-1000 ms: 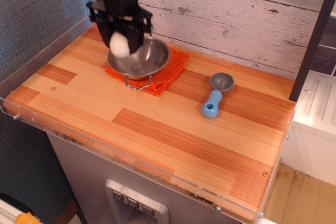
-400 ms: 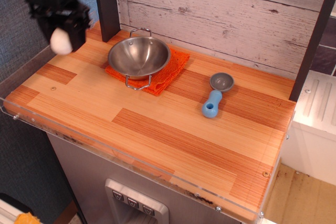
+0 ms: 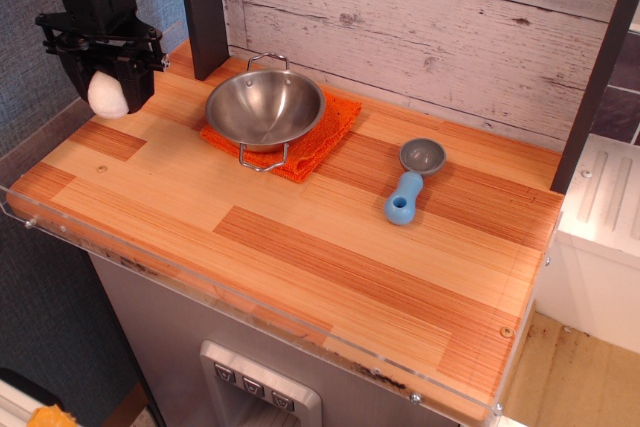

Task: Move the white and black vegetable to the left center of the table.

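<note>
Holding the small white rounded vegetable (image 3: 107,96) pinched in our black gripper (image 3: 108,97), we hang above the wooden plank table's (image 3: 330,247) left edge; steel bowl (image 3: 265,107) w/ orange cloth (image 3: 318,143) sits to gripper's right, blue-handled grey scoop (image 3: 410,183) well beyond.

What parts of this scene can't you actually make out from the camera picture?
- The arm above the gripper: cut off by the top edge.
- The white and black vegetable: only its white front shows; the black gripper body covers the rest, and no black band is visible.
- Whether the ball is above or touching the table: the single view cannot settle it.
- The cloth: mostly hidden under the steel bowl.
</note>
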Controlling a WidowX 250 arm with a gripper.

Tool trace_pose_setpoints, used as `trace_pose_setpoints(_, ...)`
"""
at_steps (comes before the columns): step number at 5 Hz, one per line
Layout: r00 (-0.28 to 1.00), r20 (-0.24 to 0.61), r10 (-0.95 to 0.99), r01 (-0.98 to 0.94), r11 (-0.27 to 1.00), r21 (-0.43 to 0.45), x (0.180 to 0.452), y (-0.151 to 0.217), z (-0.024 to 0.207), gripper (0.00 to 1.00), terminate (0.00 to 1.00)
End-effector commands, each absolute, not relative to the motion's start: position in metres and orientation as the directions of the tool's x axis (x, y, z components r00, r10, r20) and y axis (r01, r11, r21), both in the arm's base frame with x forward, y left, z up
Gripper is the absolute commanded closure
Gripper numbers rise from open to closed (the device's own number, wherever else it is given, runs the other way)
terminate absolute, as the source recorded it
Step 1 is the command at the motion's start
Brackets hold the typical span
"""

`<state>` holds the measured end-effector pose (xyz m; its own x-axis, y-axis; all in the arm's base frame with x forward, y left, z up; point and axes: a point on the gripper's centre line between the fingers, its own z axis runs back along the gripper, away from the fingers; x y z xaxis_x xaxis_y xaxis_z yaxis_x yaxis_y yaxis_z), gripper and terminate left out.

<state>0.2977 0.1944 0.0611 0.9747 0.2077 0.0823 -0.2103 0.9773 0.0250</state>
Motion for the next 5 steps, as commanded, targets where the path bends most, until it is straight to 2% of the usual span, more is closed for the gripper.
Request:
trace_pose_setpoints(1,0.964,0.133,0.229,-0.238,0.969,0.060,0.2960,0.2093,0.0719,1.00,0.00)
trace_pose_setpoints(2,0.969,0.134,0.207,-0.217,0.974,0.070,0.2967,0.2121,0.0715,1.00,0.00)
trace_pose_setpoints(3,0.973,0.123,0.194,-0.203,0.977,0.066,0.2972,0.2123,0.0701,0.00,0.00)
trace_pose_setpoints(5,0.980,0.108,0.166,-0.174,0.982,0.075,0.2993,0.2078,0.0723,0.00,0.00)
